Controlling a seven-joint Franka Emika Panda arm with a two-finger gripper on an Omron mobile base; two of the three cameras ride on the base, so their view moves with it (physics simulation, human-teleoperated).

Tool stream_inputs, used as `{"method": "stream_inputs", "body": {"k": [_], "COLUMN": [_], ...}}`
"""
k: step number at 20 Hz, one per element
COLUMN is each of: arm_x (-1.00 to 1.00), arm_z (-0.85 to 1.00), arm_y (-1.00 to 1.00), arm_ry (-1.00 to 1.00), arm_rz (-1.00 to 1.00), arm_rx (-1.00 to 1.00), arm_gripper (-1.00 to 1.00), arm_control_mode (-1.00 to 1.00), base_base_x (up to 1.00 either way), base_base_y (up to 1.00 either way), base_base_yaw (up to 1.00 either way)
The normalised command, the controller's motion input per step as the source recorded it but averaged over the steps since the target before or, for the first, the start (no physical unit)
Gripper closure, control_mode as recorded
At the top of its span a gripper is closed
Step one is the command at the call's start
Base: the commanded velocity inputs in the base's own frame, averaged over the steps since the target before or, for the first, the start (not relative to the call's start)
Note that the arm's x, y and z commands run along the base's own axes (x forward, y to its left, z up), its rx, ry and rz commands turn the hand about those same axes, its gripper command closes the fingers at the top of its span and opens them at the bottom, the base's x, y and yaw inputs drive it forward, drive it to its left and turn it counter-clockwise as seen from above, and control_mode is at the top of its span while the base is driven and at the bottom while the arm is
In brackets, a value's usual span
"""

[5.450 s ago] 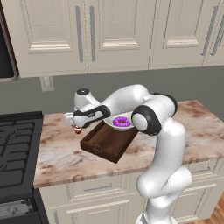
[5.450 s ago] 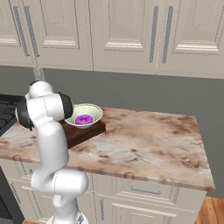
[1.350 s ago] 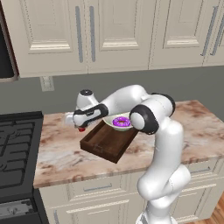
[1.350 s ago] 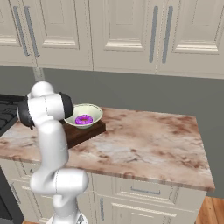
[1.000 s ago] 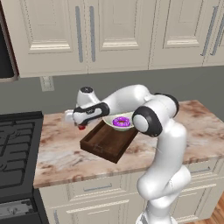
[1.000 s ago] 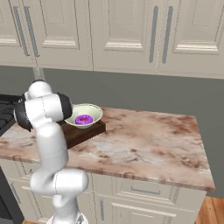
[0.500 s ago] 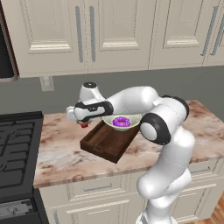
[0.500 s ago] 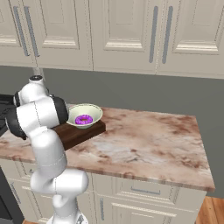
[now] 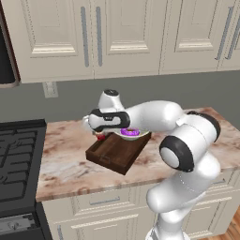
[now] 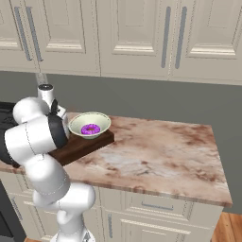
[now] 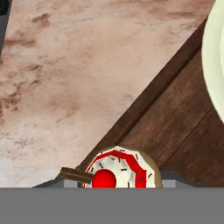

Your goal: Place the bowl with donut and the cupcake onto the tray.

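The dark brown tray (image 9: 117,152) lies on the marble counter, and it also appears as tray (image 10: 80,144) and tray (image 11: 175,127). On its far end sits the cream-white bowl (image 9: 133,137) with the purple donut (image 9: 130,132) inside; bowl (image 10: 90,124) and donut (image 10: 90,129) show from the other side. My gripper (image 9: 98,136) hangs at the tray's far left edge, shut on the cupcake (image 9: 100,137). In the hand view the cupcake (image 11: 116,173) sits between the fingertips of my gripper (image 11: 116,181), right over the tray's rim. The bowl (image 11: 215,65) is at the right edge.
A black stove (image 9: 18,159) borders the counter on the left. Cream cabinet doors (image 9: 117,33) hang above the grey backsplash. Bare marble counter (image 10: 156,156) stretches to the right of the tray. My own arm (image 10: 33,137) covers the tray's left part in the right base view.
The hand has shifted right over the tray's left edge while the elbow swung out to the right. Tray, bowl and donut have stayed put.
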Motion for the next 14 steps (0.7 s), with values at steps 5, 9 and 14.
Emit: {"method": "stream_inputs", "body": {"k": [5, 9, 14], "arm_x": [-0.42, -0.35, -0.25], "arm_z": [0.00, -0.13, -0.22], "arm_y": [-0.47, -0.42, -0.34], "arm_ry": [0.00, -0.04, -0.05], "arm_rz": [0.00, 0.00, 0.00], "arm_rx": [0.02, 0.00, 0.00], "arm_gripper": [1.00, 1.00, 1.00], "arm_control_mode": [-1.00, -1.00, -1.00], "base_base_x": [0.00, 0.00, 0.00], "base_base_y": [0.00, 0.00, 0.00], "base_base_yaw": [0.00, 0.00, 0.00]}}
